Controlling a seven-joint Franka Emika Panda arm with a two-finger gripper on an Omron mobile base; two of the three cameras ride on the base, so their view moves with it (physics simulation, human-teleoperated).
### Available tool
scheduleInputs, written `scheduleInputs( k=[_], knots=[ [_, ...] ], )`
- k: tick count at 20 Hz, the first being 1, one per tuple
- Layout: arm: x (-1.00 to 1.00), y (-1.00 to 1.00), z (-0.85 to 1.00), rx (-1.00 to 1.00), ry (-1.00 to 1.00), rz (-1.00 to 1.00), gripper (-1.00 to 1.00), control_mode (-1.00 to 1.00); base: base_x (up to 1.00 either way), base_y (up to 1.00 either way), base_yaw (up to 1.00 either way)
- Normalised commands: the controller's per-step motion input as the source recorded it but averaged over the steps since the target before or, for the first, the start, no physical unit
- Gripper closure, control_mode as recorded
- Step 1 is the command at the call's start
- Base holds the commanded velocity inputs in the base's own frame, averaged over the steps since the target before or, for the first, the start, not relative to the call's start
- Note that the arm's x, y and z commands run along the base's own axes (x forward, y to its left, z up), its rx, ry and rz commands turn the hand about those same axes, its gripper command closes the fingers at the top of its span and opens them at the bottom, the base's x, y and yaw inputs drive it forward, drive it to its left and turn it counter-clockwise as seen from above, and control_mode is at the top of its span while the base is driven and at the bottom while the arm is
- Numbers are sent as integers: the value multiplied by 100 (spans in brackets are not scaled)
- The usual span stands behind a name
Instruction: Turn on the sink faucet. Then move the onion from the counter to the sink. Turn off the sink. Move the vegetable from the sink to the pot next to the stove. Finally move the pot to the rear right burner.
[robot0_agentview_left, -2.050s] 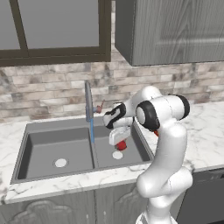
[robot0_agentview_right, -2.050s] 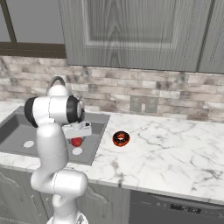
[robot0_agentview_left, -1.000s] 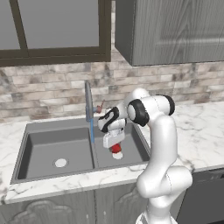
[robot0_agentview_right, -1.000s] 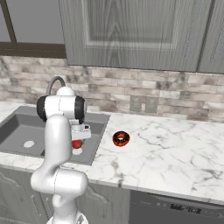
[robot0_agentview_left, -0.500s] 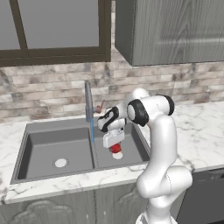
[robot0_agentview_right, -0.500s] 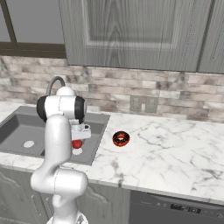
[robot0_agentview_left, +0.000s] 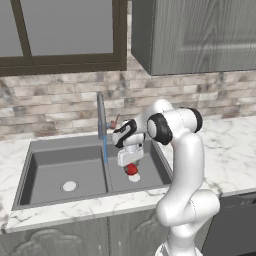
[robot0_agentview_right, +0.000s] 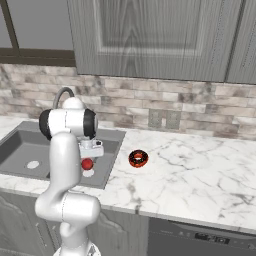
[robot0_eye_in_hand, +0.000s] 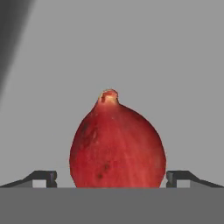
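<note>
onion set down in the sink, faucet next

the onion (robot0_eye_in_hand: 117, 142) lay in the right basin of the sink (robot0_agentview_left: 45, 162), near its drain. the gripper (robot0_agentview_left: 129, 162) hovered just over it, fingers spread wide either side and not touching. water ran from the sink faucet (robot0_agentview_left: 101, 116); the next move looked to be retreating and shutting its lever.

Onion (robot0_agentview_left: 131, 169) in sink (robot0_agentview_left: 60, 155) right basin, below end effector (robot0_agentview_left: 129, 161).

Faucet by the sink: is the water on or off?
On. A thin blue stream of water runs down from the sink faucet into the sink.
</note>
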Motion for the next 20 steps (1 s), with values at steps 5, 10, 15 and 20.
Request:
scheduleInputs(
  k=[5,10,15,20],
  knots=[
    [-24,0,33,0,-5,-4,-100,-100,0,0,0],
    [-31,-2,29,0,-7,-5,-100,-100,0,0,0],
    [-42,-4,22,0,-9,-6,-100,-100,0,0,0],
    [-40,-7,26,0,-9,-7,-100,-100,0,0,0]
  ],
)
